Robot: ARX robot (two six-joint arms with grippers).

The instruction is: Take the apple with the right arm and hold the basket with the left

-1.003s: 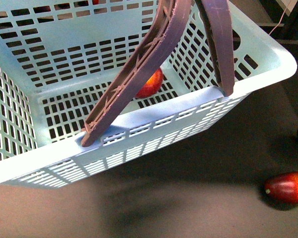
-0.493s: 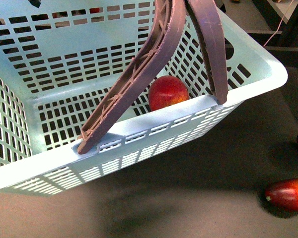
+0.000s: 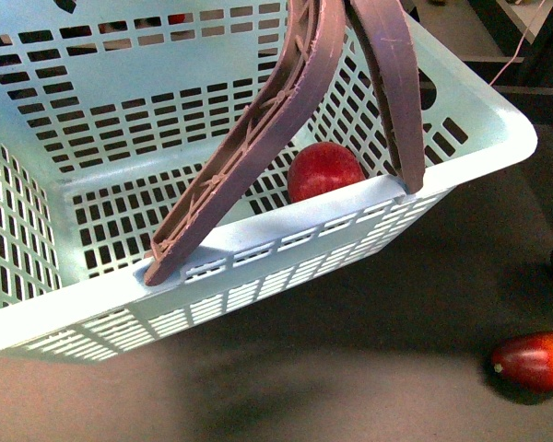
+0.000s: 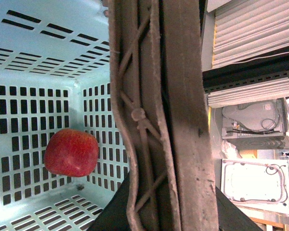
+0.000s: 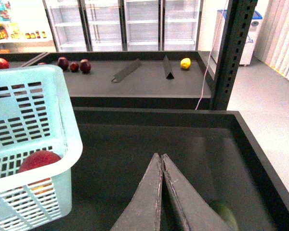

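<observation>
Dark table (image 3: pixel 369 368): one basket (image 3: pixel 258 241), two handles (image 3: pixel 258 138), one apple (image 3: pixel 324 170) inside.

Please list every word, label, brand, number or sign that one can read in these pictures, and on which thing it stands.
No text can be read anywhere.
The basket, its handles and the apple: no print shows.
The yellow goods in the background: labels too small and blurred to read.

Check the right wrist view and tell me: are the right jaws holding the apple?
No, the right jaws are pressed together with nothing between them, while the apple lies inside the basket.
</observation>
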